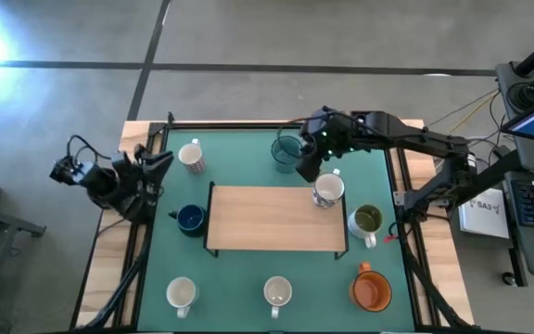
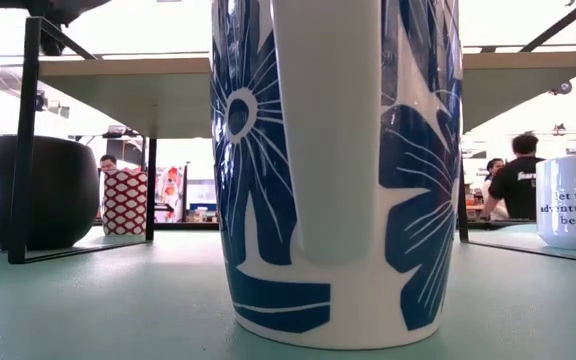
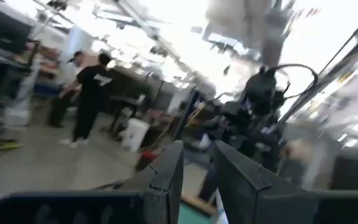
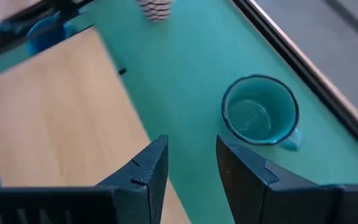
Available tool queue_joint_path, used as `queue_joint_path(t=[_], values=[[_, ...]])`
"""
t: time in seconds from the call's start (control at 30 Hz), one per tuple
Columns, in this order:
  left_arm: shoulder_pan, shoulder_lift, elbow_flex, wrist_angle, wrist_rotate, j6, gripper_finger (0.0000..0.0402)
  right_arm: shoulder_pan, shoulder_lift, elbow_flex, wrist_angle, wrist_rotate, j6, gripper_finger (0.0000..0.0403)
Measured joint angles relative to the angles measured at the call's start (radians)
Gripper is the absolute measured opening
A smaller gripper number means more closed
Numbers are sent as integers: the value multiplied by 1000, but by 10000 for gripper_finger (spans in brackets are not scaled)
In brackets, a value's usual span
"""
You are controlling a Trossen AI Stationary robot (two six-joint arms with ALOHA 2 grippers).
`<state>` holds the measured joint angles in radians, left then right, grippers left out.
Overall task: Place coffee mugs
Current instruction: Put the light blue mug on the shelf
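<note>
right claw (image 4: 191, 165) spread, empty, above mat just beside teal mug (image 4: 261, 114); left claw (image 3: 197, 171) parted, empty, raised at table's left edge.

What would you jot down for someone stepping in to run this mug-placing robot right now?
Right gripper: open, empty, above the mat beside the teal mug at the far side.
Left gripper: moving at the table's left edge, nothing between its fingers.
Wooden shelf: only the white mug sits at its far right corner.
On the mat: patterned mug, navy mug, olive mug, orange mug, two white mugs.
Left: most mugs look unplaced.
</note>
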<state>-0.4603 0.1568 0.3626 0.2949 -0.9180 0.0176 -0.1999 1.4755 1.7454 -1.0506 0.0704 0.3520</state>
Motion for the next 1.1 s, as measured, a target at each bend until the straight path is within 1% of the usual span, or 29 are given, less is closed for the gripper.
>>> queue_joint_path(t=[0.07, 0.17, 0.23, 0.33, 0.43, 0.5, 0.6, 1.1], values=[[0, 40, 86, -124, -45, -17, 72, -29, 15, 0, 2, 0, 70, 123], [0, 100, 210, -329, -141, -83, 72, -73, 44, 0, 3, -5, 167, 123], [0, 132, 284, -456, -186, -128, 72, -102, 66, 0, 4, -29, 202, 123], [0, 170, 383, -600, -219, -196, 72, -134, 107, 0, 6, -69, 216, 121], [0, 198, 457, -687, -220, -229, 72, -153, 149, 0, 6, -99, 216, 121], [0, 212, 493, -723, -220, -240, 72, -161, 173, 0, 6, -104, 215, 121], [0, 226, 515, -733, -220, -239, 72, -169, 207, 0, 9, -105, 214, 121], [0, 235, 510, -731, -218, -289, 72, -169, 372, 0, 51, -105, 221, 121]])
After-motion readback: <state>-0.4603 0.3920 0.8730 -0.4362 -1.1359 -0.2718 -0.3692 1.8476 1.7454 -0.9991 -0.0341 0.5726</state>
